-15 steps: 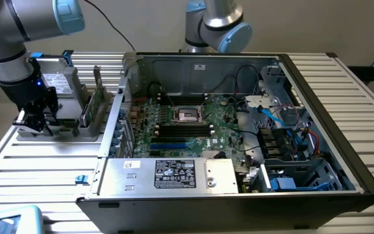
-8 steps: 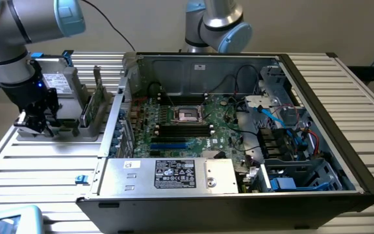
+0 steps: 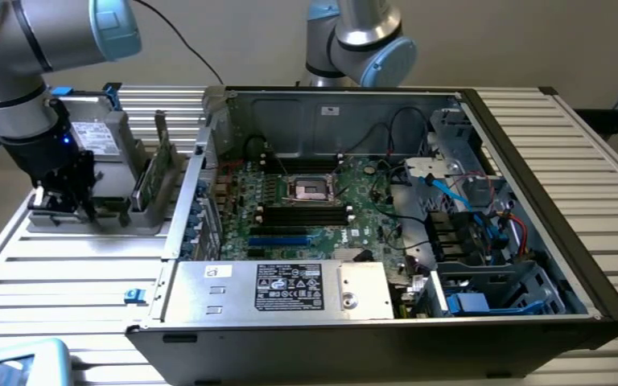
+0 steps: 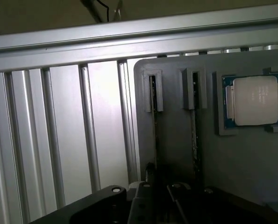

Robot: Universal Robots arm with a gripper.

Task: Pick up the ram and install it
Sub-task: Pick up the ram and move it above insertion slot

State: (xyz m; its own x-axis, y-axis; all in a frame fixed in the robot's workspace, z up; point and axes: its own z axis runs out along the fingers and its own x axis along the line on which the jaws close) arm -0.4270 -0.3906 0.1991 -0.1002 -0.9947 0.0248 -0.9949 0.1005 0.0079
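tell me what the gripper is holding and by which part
Cannot be told: the gripper sits low down by a ram stick in its holder, grip not clear.

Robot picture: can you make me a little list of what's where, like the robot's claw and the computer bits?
gripper: low over the grey holder, at the exterior view's left
ram: on edge in a holder slot, closest to the gripper
other stick: next slot, on edge
processor chip: flat in the holder's square pocket
computer case: open, motherboard visible
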